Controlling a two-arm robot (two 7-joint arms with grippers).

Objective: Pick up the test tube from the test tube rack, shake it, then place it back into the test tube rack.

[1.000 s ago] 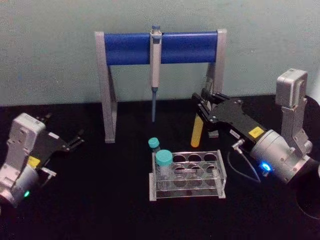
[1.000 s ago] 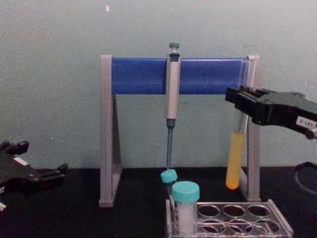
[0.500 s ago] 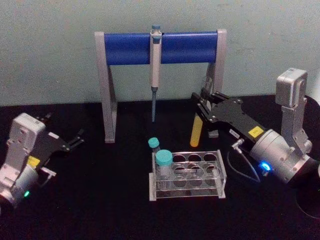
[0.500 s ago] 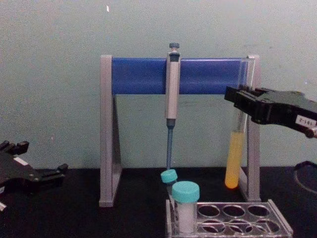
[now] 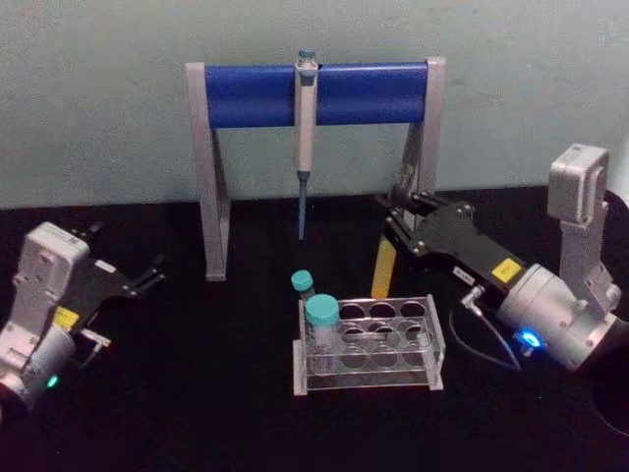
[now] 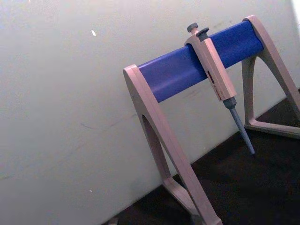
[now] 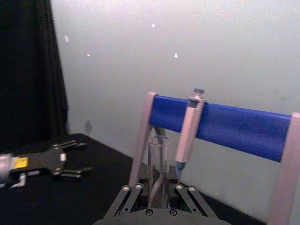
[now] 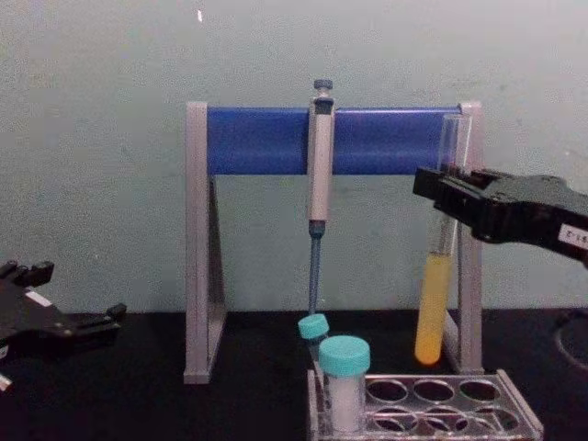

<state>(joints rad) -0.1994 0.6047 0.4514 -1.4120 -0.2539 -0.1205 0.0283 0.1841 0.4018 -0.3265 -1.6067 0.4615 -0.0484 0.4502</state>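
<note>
Mid-task: shake-or-return stage, I reckon

On the table (image 5: 197, 413), the test tube rack (image 5: 369, 382) sits just below the right gripper (image 8: 443, 191), which is clamped on the test tube (image 8: 433, 312), upright and clear of the holes. Next: centre its bottom over a hole, lower straight. The left gripper (image 5: 152, 271) is parked far off, fingers apart.

**Stand, pipette and two capped vials**

A grey-legged stand (image 5: 246, 95) with a blue crossbar rises at 12 o'clock on the black table (image 5: 197, 393), against a pale wall (image 5: 98, 98). A grey-and-blue pipette (image 5: 305, 118) hangs from the bar's middle, tip down. At 6 o'clock from that tip stands the smaller vial (image 5: 303, 284), with the larger vial (image 5: 321, 320) just in front. Both have teal caps.
</note>
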